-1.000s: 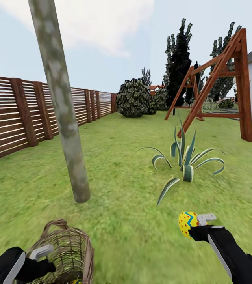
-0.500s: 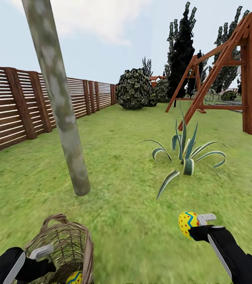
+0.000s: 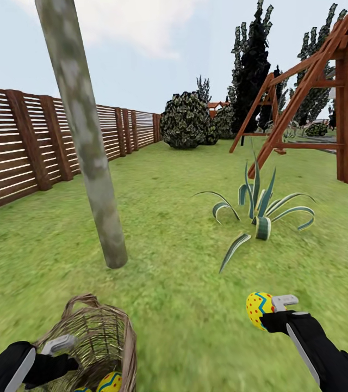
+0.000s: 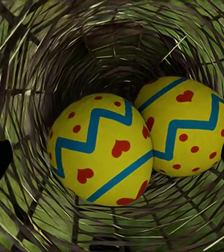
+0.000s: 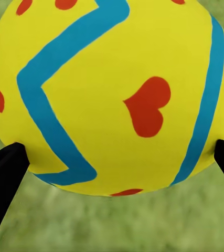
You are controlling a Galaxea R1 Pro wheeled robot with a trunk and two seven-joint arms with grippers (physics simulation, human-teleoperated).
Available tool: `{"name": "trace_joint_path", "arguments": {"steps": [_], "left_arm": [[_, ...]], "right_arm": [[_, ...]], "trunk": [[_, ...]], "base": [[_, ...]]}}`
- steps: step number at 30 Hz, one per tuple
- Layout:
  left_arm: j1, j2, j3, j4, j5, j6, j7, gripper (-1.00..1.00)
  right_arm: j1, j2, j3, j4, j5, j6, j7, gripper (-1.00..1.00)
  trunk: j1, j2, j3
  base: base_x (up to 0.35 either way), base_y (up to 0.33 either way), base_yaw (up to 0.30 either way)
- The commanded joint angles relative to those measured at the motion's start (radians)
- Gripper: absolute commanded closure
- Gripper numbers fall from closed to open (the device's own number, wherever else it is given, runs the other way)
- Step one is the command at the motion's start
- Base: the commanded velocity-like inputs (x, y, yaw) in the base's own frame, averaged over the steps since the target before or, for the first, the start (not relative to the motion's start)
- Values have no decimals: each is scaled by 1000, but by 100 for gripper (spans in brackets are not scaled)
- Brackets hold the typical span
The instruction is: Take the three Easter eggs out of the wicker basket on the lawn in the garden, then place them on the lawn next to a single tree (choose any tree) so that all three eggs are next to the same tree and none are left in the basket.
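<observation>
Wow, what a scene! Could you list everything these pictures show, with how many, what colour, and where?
Easter eggs: three, yellow with blue zigzags and red hearts; two in the basket, one in the right gripper.
Wicker basket: one, brown, standing on the lawn at lower left.
Tree trunk: one, pale grey-green, ahead on the left.
Lawn: green, all around.
Fence: brown slats, along the left.
Spiky plant: one, green and white, right of the trunk.
Swing frame: one, reddish wood, far right.
Bushes and dark conifers: in the background.
Left gripper: black, open and empty, over the eggs in the basket.
Right gripper: black, clamped on an egg.
</observation>
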Motion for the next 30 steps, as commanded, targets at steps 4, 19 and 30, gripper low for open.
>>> {"name": "trace_joint_path", "arguments": {"steps": [4,19,30], "left_arm": [[-1,-1,2,0,-6,3,-8,-100],[0,-20,3,30,-8,3,-5,-100],[-1,-20,6,30,-8,3,-5,-100]], "right_arm": [[-1,-1,2,-1,0,5,2,100],[-1,-2,0,-1,0,5,2,100],[-1,-1,2,-1,1,5,2,100]], "trunk": [[0,0,-1],[6,-4,-55],[11,-6,-98]], "base": [[0,14,0],[0,0,0],[0,0,0]]}}
